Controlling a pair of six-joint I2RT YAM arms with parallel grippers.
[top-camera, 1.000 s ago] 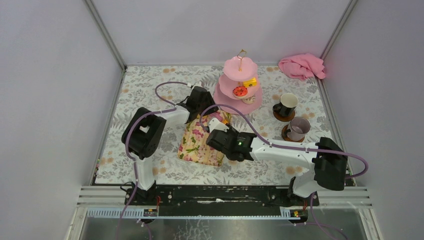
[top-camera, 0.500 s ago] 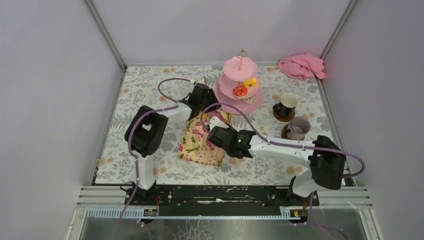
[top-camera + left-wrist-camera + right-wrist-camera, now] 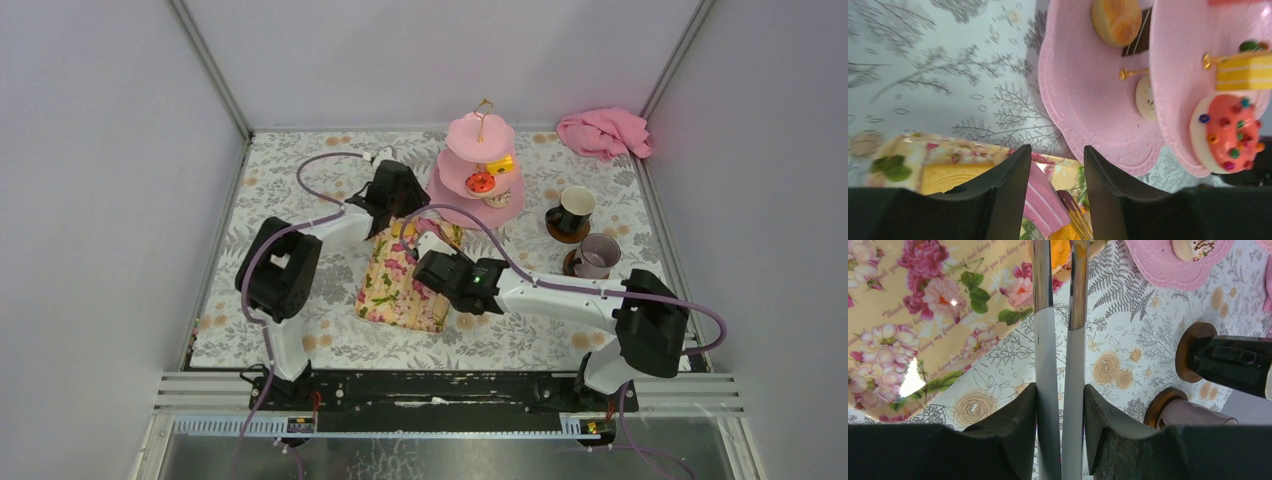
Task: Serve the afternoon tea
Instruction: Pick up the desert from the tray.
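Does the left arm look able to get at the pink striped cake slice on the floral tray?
Probably yes: the left hand hangs over the pink striped cake slice, fingers apart, nothing in between; the tips of the right hand's tongs are close beside it.

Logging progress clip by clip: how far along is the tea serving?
Done: a red cake and a yellow slice sit on the stand; the black mug and grey mug stand on coasters. In hand: the right gripper's jaws clamp tongs at the tray's edge. Left: a pink cake and a yellow block lie on the tray; the left gripper, jaws apart, seems to hold nothing.
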